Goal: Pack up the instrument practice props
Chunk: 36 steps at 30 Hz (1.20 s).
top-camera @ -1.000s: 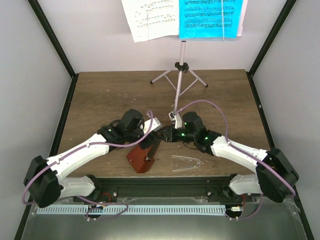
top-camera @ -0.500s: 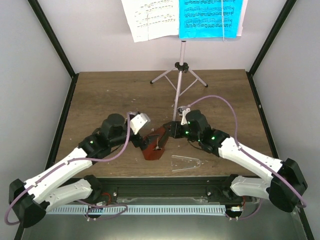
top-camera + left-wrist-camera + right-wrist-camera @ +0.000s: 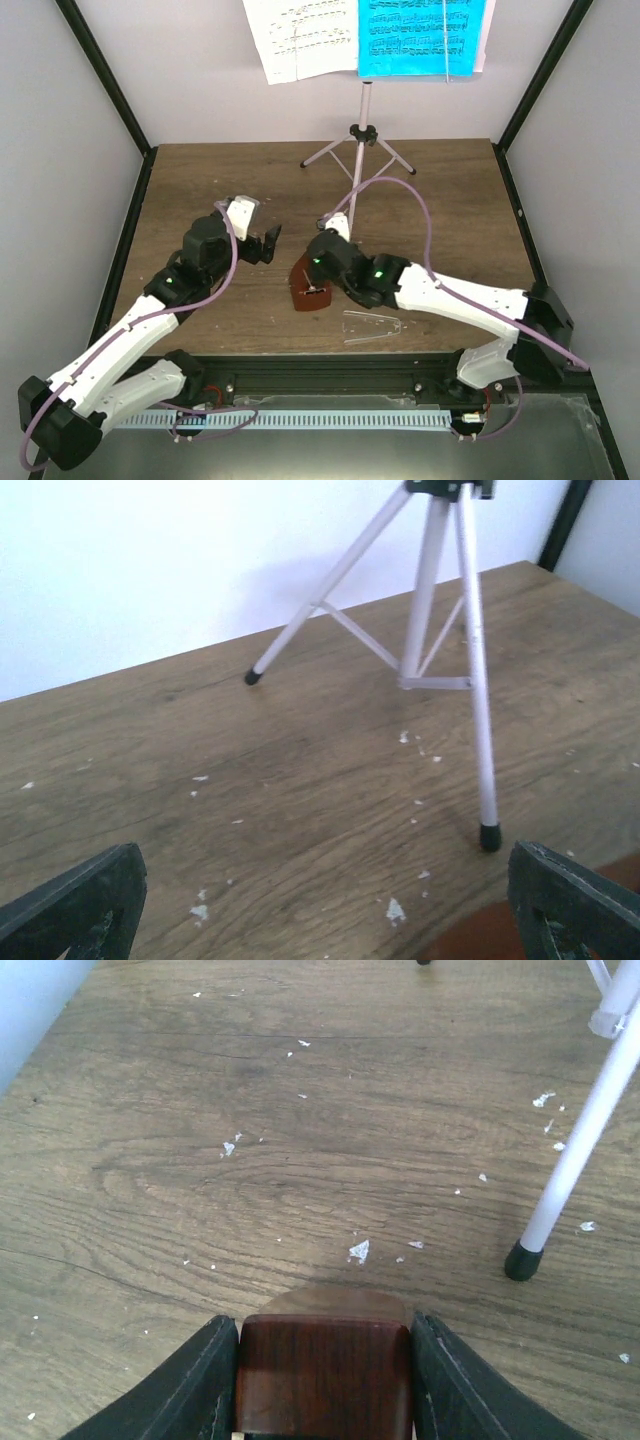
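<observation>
The small brown metronome [image 3: 308, 291] stands on the table near the middle, without its cover. My right gripper [image 3: 312, 272] is shut on it; in the right wrist view the brown body [image 3: 324, 1380] fills the gap between both fingers [image 3: 205, 1380]. The clear cover [image 3: 372, 325] lies flat on the table to the right of the metronome. My left gripper [image 3: 266, 241] is open and empty, just left of the metronome, whose brown corner [image 3: 480, 942] shows at its right finger. The pale pink tripod stand [image 3: 362, 150] stands at the back with the white sheet [image 3: 300, 40] and the cyan sheet [image 3: 420, 35] on it.
A tripod foot [image 3: 522, 1260] rests on the wood just right of and beyond my right gripper; the same leg [image 3: 478, 730] shows in the left wrist view. White flecks dot the table. Black frame posts [image 3: 105, 75] and white walls bound the sides and back.
My left gripper has let go of the metronome and drawn back to the upper left, open. My right gripper has kept hold of the metronome, which moved slightly away from the front edge.
</observation>
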Available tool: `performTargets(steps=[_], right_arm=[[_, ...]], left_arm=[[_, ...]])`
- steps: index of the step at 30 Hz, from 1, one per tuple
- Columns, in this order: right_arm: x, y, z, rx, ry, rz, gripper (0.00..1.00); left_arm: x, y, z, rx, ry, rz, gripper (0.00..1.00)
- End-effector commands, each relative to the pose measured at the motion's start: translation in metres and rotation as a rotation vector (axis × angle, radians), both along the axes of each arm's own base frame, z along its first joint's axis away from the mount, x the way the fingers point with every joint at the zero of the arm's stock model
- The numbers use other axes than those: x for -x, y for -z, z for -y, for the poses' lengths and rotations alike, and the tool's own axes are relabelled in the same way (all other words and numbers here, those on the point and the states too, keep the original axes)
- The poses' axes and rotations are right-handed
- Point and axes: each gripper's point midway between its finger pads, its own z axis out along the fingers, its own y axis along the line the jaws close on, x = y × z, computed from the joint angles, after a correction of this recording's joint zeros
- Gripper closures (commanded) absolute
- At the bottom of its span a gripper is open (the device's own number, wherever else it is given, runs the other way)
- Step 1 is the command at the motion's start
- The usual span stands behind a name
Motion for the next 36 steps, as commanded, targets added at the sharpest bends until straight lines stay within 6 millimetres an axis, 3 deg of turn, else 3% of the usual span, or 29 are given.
performTargets(steps=[1,5,9,12,19,22,26,30,33,36], right_arm=[[-0.01,-0.02,-0.012,0.033,0.096,0.093,0.68],[-0.008,-0.009,-0.024,0.024,0.065,0.083,0.63],[0.0,-0.018,-0.036,-0.076,-0.012,0.095,0.39],[0.01,-0.032,-0.036,-0.168,-0.078,0.138,0.29],[0.024,-0.065,-0.004,-0.301,-0.082,0.219,0.1],[0.025,-0.063,0.023,-0.344,-0.046,0.216,0.04],[0.014,-0.028,0.066,-0.409,0.029,0.124,0.01],[0.008,0.028,0.097,-0.454,0.084,-0.025,0.0],[0.013,0.061,0.097,-0.441,0.082,-0.103,0.0],[0.015,0.077,0.085,-0.438,0.029,-0.138,0.0]], left_arm=[[-0.009,-0.014,-0.024,0.017,-0.147,0.031,0.0],[-0.006,-0.019,-0.032,0.041,-0.182,0.046,0.0],[-0.005,-0.023,-0.035,0.046,-0.193,0.065,0.0],[-0.002,-0.027,-0.037,0.059,-0.191,0.085,0.0],[0.005,-0.038,-0.043,0.086,-0.193,0.146,0.0],[0.005,-0.037,-0.043,0.084,-0.195,0.146,0.0],[0.004,-0.037,-0.041,0.082,-0.185,0.143,0.0],[0.004,-0.036,-0.041,0.072,-0.181,0.145,0.0],[0.003,-0.034,-0.042,0.066,-0.189,0.142,0.0],[0.002,-0.033,-0.041,0.062,-0.188,0.138,0.0]])
